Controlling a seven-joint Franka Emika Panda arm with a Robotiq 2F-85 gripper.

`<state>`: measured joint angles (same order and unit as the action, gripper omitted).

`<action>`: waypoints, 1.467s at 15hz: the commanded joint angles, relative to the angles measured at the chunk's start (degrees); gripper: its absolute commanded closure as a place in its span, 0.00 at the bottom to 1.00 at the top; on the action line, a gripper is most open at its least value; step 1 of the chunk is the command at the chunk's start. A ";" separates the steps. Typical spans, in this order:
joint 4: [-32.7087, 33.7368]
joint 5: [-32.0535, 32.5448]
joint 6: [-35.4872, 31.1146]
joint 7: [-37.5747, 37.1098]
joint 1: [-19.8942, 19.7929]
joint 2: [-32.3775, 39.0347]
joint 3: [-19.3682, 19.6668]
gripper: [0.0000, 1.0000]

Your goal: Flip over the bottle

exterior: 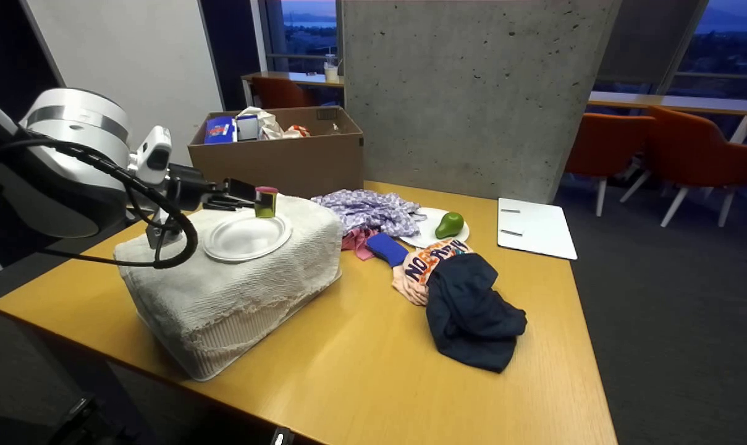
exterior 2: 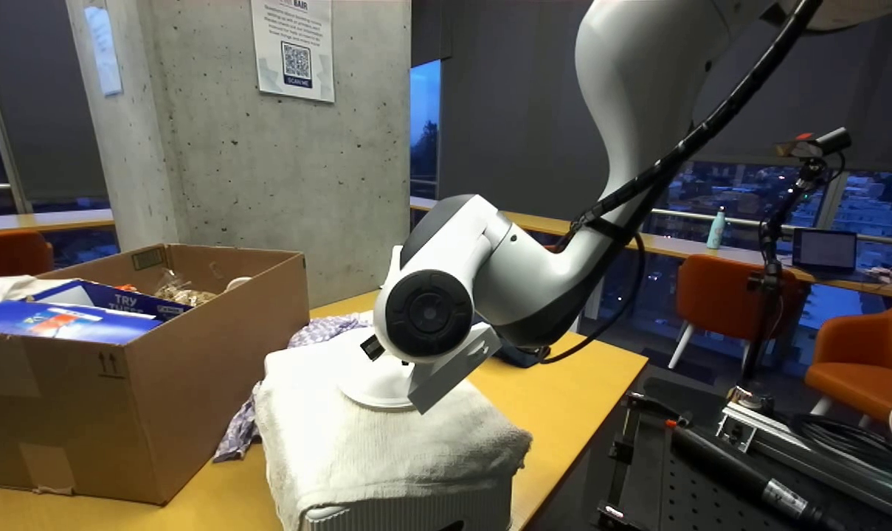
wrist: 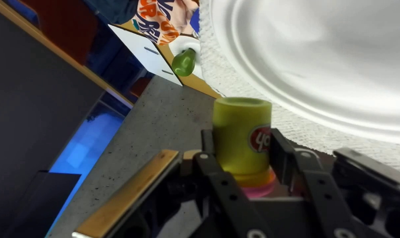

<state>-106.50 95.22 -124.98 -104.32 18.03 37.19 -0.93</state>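
The bottle is a small yellow-green tub with a pinkish-red end. It shows in an exterior view with the pinkish end up, near the far rim of the white round plate. I cannot tell whether it touches anything below. In the wrist view the bottle stands between my gripper's fingers, which press on its sides; its pinkish end is towards the palm. The gripper points sideways. The plate also shows in the wrist view and in an exterior view, where the arm hides the bottle.
The plate lies on a towel-covered box. A large cardboard box stands behind it. Crumpled cloths, a blue item, a dark garment, another plate with a green pear-like item and a white board lie beyond.
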 commanded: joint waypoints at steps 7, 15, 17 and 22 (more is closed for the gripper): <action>6.99 8.50 11.02 -10.42 -0.60 7.24 -4.39 0.82; 9.84 9.29 14.92 -11.37 -0.73 11.12 -6.52 0.51; 10.08 9.18 14.96 -11.25 -0.74 11.23 -6.61 0.26; 10.13 8.68 15.02 -11.02 -0.86 11.49 -6.76 0.01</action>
<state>-97.78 102.91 -111.77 -114.93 17.92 47.33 -6.44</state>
